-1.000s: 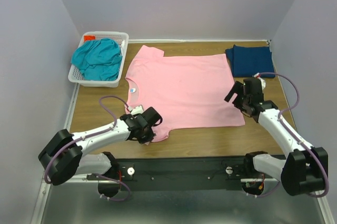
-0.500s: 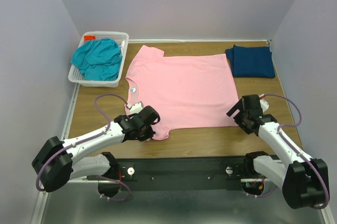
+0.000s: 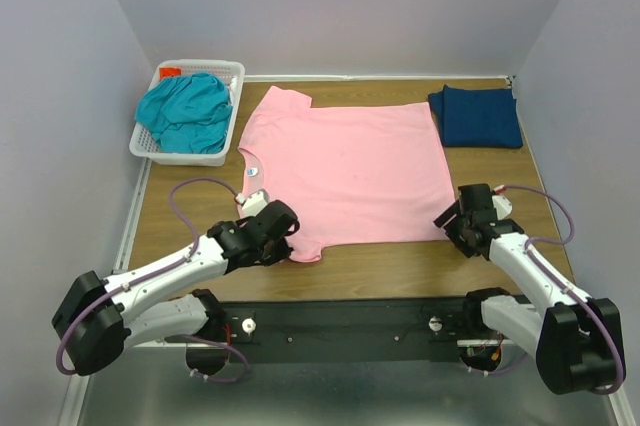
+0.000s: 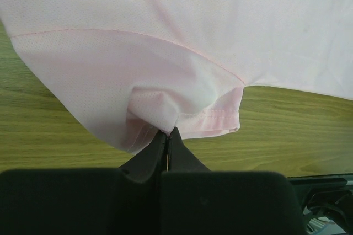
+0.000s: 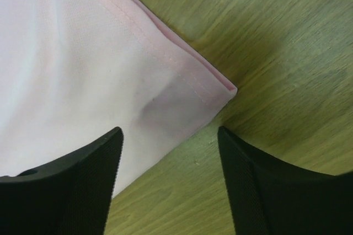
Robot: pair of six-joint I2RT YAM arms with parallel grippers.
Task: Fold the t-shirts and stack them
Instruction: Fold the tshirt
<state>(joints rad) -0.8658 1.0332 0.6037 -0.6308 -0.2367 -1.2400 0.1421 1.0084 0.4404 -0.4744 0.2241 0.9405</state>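
Right now the pink t-shirt (image 3: pixel 345 171) lies spread flat across the middle of the table (image 3: pixel 400 271) in the top view, collar toward the left of the frame and hem toward the right. The navy t-shirt (image 3: pixel 478 116) sits folded at the upper right. The teal t-shirt (image 3: pixel 185 111) is heaped in the white basket (image 3: pixel 236 68) at the upper left. The step in hand looks like the first fold of the pink one, with both arms taking hold along its lower edge.

The left gripper (image 4: pixel 168 134) is pinched fully together on the shirt's lower sleeve, near its hem. A small pucker of cloth is gathered just above the tips in the left wrist view. The right gripper (image 5: pixel 169 135) stands wide apart and holds nothing. Its two fingers straddle the shirt's lower hem corner, which lies flat on the wood near the centre of the right wrist view.

Next, I judge, the right jaws need to drop low enough to catch that corner and close on both layers. Then the two arms can lift together and carry the lower edge toward the top of the frame. A shallow bite could slip off the thin hem.
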